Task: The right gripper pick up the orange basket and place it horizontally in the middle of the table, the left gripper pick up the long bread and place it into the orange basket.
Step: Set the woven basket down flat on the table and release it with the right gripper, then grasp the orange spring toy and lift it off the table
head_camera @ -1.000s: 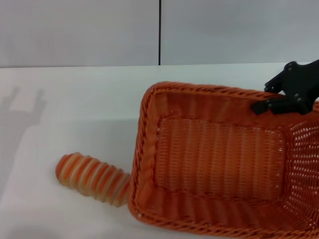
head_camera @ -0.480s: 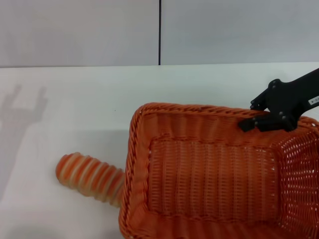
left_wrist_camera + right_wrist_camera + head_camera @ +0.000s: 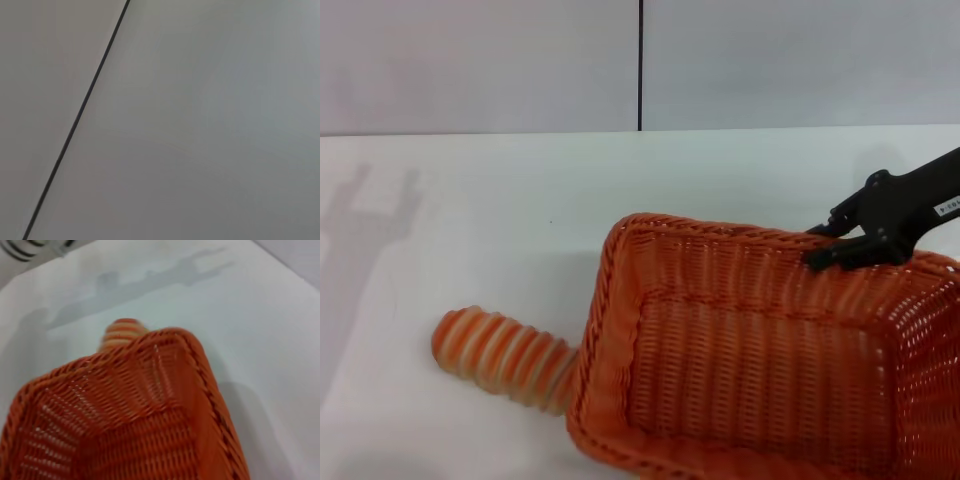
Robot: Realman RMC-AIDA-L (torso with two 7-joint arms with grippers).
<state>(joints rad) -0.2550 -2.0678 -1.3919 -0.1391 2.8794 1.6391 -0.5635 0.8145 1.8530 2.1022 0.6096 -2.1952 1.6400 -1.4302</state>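
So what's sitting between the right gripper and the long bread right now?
Only the orange basket, gripped at its far rim by the right gripper; the head view shows the long bread beyond its left end.

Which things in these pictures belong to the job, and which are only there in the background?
Belonging to the job:
- orange basket, held at its far rim by the right gripper, jaws closed on it
- long bread, lying beside the basket's left end
- table, where both rest

Only there:
- grey wall with a dark vertical seam
- The left gripper is not in view.
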